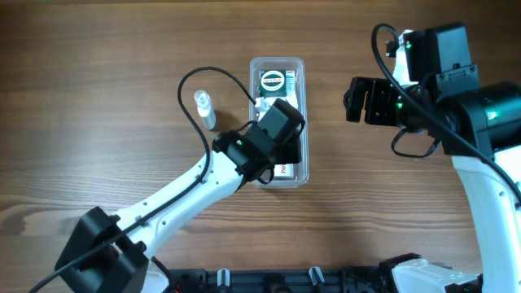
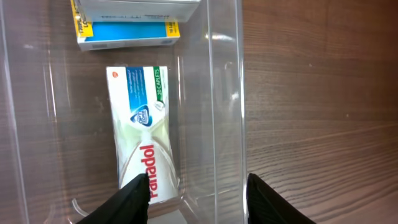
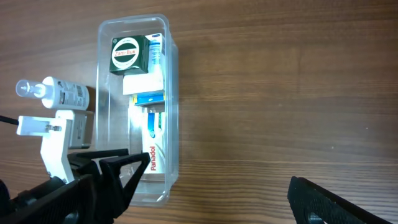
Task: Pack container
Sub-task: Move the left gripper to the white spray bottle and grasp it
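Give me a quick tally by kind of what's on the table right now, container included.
Clear container: 1
Small boxes inside it: 4 (green Zam-Buk, white, blue-and-yellow, Panadol)
White bottle, outside it: 1
Total: 6
Not counted: a white-blue sliver beside the Zam-Buk box, too hidden to class.

"Panadol" in red on the white-blue box [image 2: 145, 149]; "Zam-Buk" on the green box [image 3: 130, 55]. Smaller print unreadable.

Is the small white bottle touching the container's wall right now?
Apart. The overhead view shows a strip of bare table between the bottle and the container wall.
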Controlling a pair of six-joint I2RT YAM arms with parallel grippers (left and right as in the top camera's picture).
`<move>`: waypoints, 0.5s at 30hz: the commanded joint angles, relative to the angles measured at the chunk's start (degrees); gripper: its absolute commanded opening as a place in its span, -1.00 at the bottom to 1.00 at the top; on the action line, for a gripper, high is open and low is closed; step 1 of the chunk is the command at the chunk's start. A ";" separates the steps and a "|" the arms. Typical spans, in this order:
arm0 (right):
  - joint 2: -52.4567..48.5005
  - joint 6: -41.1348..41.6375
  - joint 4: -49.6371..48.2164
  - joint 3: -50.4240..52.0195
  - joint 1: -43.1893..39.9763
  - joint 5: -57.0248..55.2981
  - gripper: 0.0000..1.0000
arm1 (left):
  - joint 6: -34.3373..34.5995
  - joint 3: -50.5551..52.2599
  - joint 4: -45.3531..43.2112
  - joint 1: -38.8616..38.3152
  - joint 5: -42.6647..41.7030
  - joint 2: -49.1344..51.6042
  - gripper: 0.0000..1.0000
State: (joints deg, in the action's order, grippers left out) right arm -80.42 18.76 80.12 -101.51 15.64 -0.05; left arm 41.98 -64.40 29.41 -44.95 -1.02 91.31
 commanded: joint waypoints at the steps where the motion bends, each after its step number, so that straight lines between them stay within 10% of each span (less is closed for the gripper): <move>1: -0.37 -0.72 -0.13 -0.42 -0.13 -0.57 0.99 | 0.90 -0.57 -0.83 -0.31 -0.90 0.61 0.03; 7: -0.37 -0.74 -0.13 -0.42 -0.13 -0.57 0.99 | -10.05 -12.85 8.04 0.98 1.46 -1.57 0.21; 12: -0.37 -0.72 -0.13 -0.42 -0.13 -0.57 1.00 | -12.00 -26.80 28.55 13.16 7.15 -2.01 0.77; 15: -0.37 -0.72 -0.13 -0.42 -0.13 -0.57 1.00 | -14.49 -26.77 31.39 24.22 5.49 -1.73 0.78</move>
State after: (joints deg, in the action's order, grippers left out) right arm -80.42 18.76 80.12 -101.51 15.64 -0.05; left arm 31.68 -90.80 59.20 -28.05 4.34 89.36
